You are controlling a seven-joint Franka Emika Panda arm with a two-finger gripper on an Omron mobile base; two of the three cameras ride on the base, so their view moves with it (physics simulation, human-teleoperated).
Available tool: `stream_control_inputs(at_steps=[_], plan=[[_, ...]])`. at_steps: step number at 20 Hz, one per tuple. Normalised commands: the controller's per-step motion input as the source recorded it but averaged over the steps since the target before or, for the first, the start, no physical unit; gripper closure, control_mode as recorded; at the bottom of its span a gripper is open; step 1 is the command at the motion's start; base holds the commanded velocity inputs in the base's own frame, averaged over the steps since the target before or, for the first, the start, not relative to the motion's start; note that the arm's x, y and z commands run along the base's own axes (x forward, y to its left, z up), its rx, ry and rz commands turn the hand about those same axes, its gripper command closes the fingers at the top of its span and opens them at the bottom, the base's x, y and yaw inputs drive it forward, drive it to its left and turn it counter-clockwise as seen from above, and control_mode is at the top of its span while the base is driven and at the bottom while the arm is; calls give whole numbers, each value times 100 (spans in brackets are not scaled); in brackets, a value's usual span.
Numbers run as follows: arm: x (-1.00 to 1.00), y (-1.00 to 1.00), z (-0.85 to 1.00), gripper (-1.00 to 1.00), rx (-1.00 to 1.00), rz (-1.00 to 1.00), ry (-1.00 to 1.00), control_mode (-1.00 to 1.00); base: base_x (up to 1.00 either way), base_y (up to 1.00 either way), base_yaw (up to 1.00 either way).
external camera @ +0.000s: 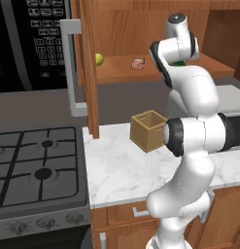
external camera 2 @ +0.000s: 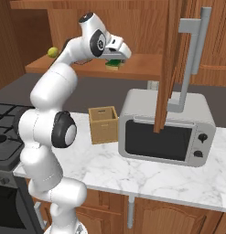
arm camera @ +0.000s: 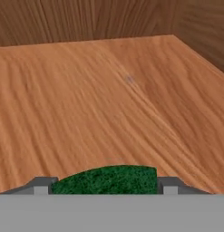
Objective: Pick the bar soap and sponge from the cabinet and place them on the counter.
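The sponge [arm camera: 106, 180], dark green on top, lies between my two fingertips and spans the whole gap from one to the other. My gripper [arm camera: 105, 186] is shut on it over the cabinet shelf [arm camera: 109, 99]. In the right base view the gripper [external camera 2: 116, 58] reaches into the cabinet [external camera 2: 142, 66] with the sponge [external camera 2: 115, 64] under it; whether the sponge is off the shelf I cannot tell. The bar soap [external camera: 138, 63], a small pinkish block, rests on the shelf [external camera: 116, 74] left of my arm. The white marble counter [external camera: 126, 170] runs below.
A yellow-green round fruit [external camera: 98, 59] sits at the shelf's left end. An open wooden box [external camera: 148, 130] stands on the counter, a grey microwave [external camera 2: 164, 132] to its right. The open cabinet door [external camera 2: 169, 68] hangs over the microwave. A black gas stovetop [external camera: 34, 165] lies left.
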Motion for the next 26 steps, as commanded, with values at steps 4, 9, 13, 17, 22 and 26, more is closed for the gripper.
stream_control_inputs(at_steps=[4,9,13,17,22,26], plan=[[-65,0,3,100,0,3,-8,-100,0,0,0],[-55,0,21,100,0,0,1,-100,0,0,0],[-56,0,24,100,-1,0,3,-100,0,0,0],[-60,2,0,100,0,0,1,-100,0,0,0],[-68,18,-26,100,0,0,0,-100,0,0,0],[-80,33,-28,100,0,3,0,-100,0,0,0]])
